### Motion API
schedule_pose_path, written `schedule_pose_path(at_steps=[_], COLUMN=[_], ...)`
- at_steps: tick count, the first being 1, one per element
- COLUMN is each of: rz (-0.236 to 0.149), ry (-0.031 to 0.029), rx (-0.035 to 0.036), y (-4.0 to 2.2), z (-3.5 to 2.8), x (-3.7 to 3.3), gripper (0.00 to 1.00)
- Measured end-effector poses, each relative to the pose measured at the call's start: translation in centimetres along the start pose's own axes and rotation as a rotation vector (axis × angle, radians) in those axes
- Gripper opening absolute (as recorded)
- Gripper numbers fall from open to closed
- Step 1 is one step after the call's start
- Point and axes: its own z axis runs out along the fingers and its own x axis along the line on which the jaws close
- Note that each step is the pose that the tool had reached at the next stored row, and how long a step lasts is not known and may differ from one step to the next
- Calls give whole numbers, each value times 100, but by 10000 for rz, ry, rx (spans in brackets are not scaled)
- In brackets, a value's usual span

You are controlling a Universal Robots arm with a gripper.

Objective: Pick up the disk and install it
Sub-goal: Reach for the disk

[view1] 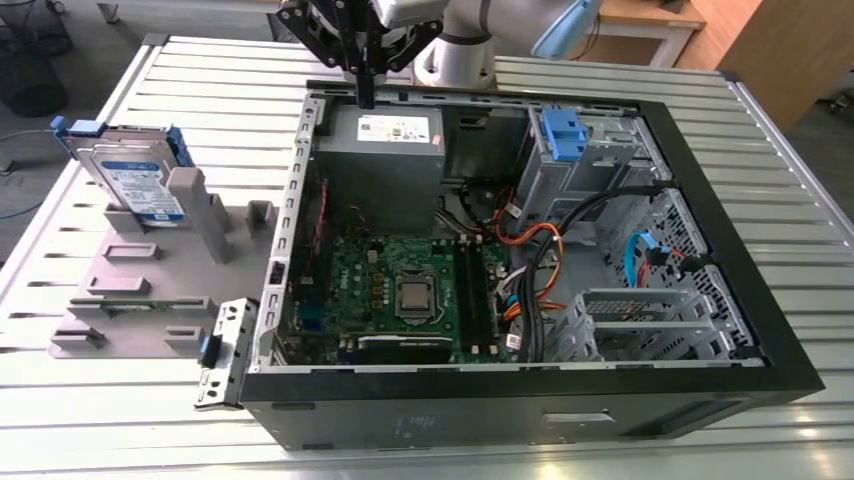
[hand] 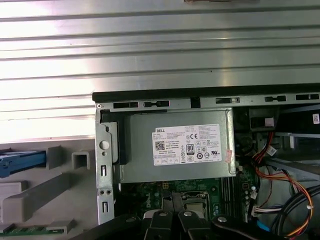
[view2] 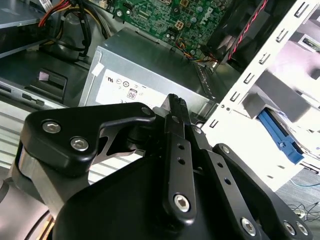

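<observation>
The disk (view1: 134,185) stands on edge in a grey holder (view1: 147,270) at the exterior view's left, outside the computer case; it is silver with a white-and-blue label and blue side rails. Its blue rail also shows in the second wrist view (view2: 280,137) and the first wrist view (hand: 20,162). My gripper (view1: 363,95) hangs over the back edge of the open case, above the grey power-supply box (view1: 387,150), well away from the disk. Its black fingers (view2: 175,115) are pressed together with nothing between them, and the gripper (hand: 172,217) also shows in the first wrist view.
The open computer case (view1: 747,290) lies on a slatted metal table (view1: 787,170). Inside are a green motherboard (view1: 400,290), cable bundles (view1: 534,250) and a drive bay with a blue latch (view1: 563,135). The grey holder also carries a green memory stick (view1: 134,305).
</observation>
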Motion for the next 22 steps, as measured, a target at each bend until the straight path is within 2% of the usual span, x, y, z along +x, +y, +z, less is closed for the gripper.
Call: schedule_pose_path(at_steps=[13, 22], rz=[3, 1], ry=[-1, -1], rx=[-1, -1], y=[-1, -9], z=[0, -1], x=[11, 124], gripper=[11, 11])
